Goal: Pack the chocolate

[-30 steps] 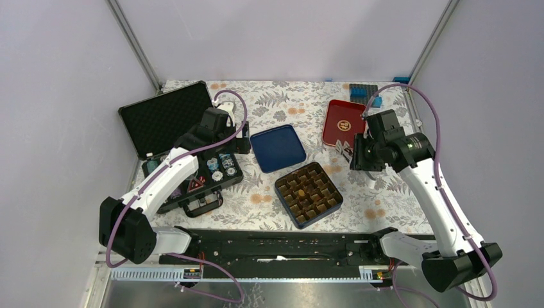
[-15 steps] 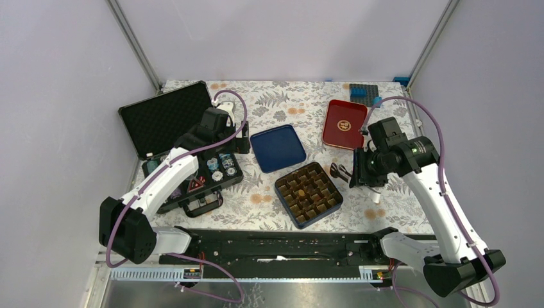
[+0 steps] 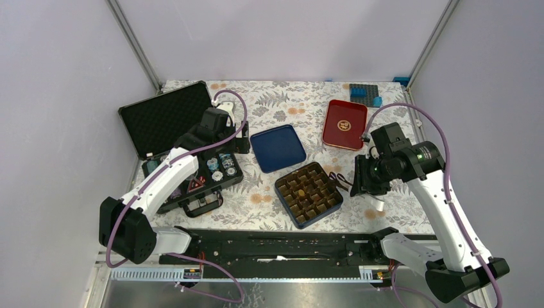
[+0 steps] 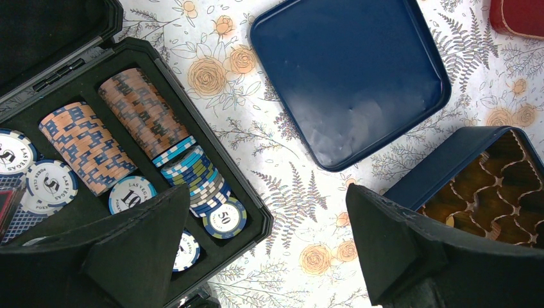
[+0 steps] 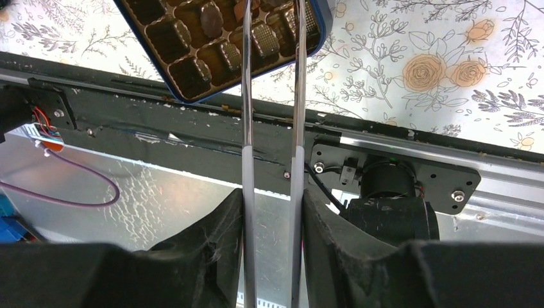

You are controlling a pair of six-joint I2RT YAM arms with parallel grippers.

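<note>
Right gripper (image 5: 272, 200), jaws clamped on tweezers (image 5: 247, 96), reaches over the chocolate box (image 5: 324, 24); tips should drop plumb into an empty cell (image 5: 187, 72). Left gripper (image 4: 266, 192) jaws gape.

**Tally of Things**

Two tools are counted: left tool (image 4: 264, 212) and right tool (image 5: 272, 205). One blue box (image 3: 286, 206), one blue lid (image 3: 278, 147), one red lid (image 3: 344, 124), one chip case (image 3: 163, 119) and one pair of tongs (image 5: 247, 96) are seen. At least one chocolate (image 5: 210, 19) is made out ahead of the right tool.
</note>
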